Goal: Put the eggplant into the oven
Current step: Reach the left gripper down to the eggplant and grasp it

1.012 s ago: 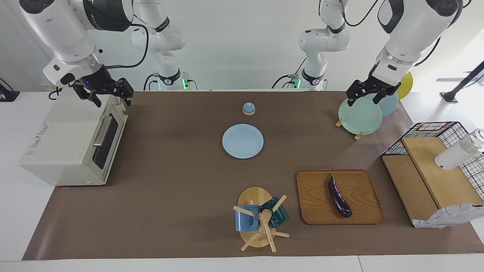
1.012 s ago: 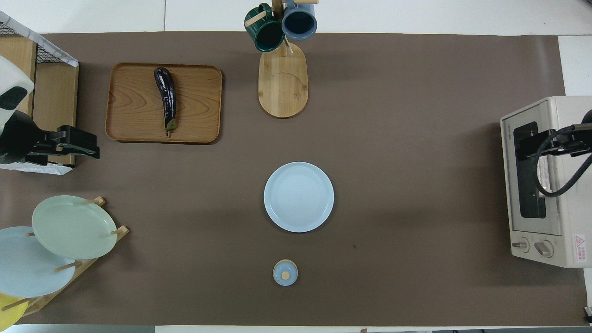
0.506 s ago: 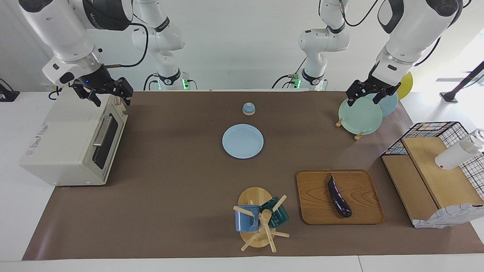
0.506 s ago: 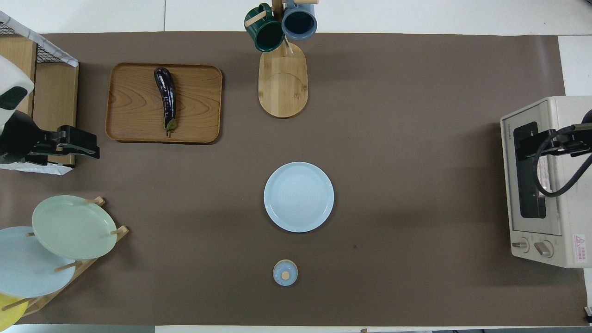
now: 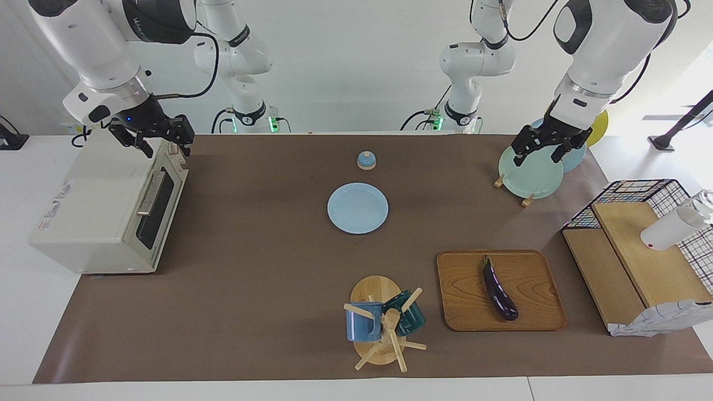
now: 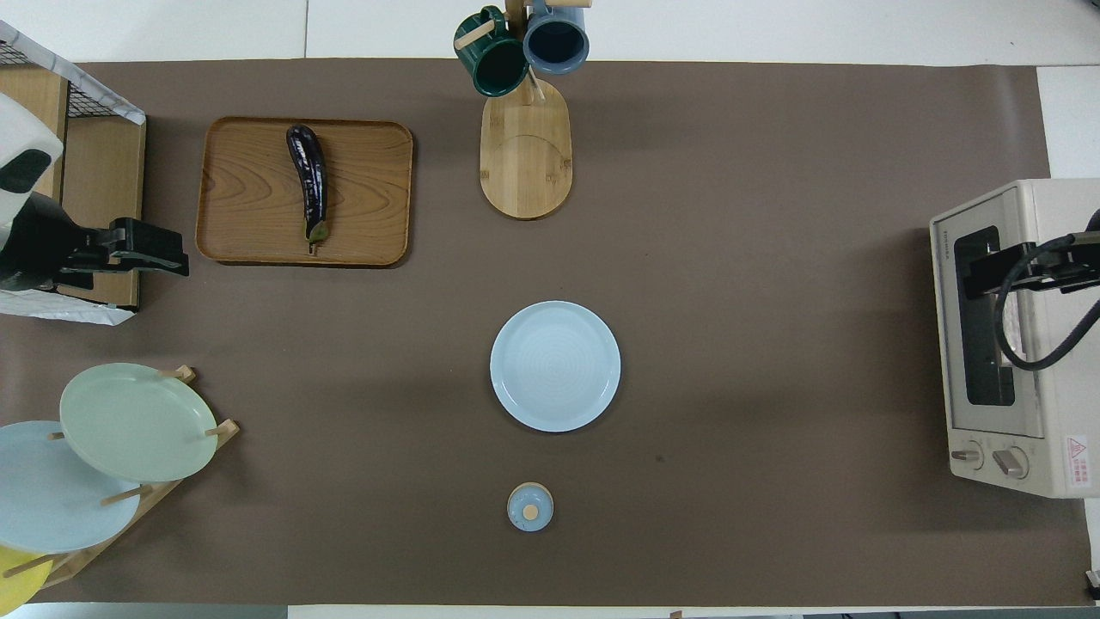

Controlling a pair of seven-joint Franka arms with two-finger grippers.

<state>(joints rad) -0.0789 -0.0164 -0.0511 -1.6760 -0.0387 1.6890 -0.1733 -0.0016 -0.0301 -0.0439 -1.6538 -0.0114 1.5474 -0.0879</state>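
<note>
Eggplant (image 5: 499,289) on tray (image 5: 535,267), oven (image 5: 106,206) seemingly closed

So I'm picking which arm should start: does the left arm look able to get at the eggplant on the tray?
Probably yes. The eggplant lies uncovered on the wooden tray at the left arm's end of the table, and the left gripper, up over the plate rack, holds nothing.

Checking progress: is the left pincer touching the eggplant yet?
Apart. The facing view shows the left pincer up over the plate rack, while the eggplant lies alone on its tray.
</note>
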